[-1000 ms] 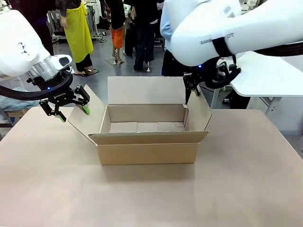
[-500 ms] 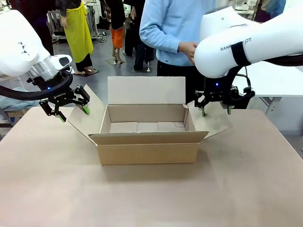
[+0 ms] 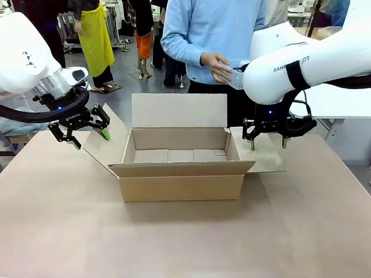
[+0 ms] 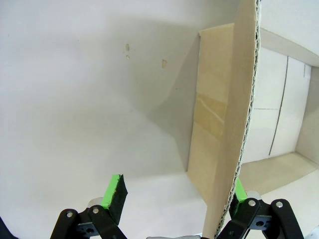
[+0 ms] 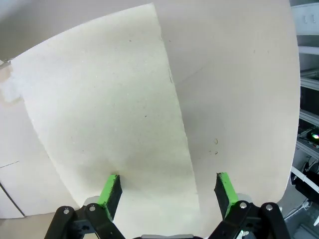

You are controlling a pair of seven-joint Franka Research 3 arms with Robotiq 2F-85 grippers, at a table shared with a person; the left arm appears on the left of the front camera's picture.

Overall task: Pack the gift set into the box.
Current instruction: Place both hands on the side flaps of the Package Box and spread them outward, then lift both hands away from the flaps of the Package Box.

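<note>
The brown cardboard box [image 3: 181, 186] stands open in the middle of the table, nothing inside it. My left gripper [image 3: 91, 139] is open and straddles the edge of the left flap [image 4: 224, 124], which leans outward. My right gripper [image 3: 268, 143] is open just above the right flap [image 5: 109, 109], which lies folded out almost flat. Behind the box a person in a light blue top holds the gift set [image 3: 236, 75], a pale translucent case, in one hand [image 3: 215, 65]. My right arm hides most of the case.
The far flap [image 3: 178, 110] stands upright and the near flap [image 3: 182, 168] folds forward. A white table [image 3: 333, 95] stands at the back right. Other people stand farther off at the back left. Bare tabletop [image 3: 174, 243] lies in front of the box.
My right gripper moved right and down, and the right flap went from upright to nearly flat. The person came into view behind the box with the case. My left arm stayed put.
</note>
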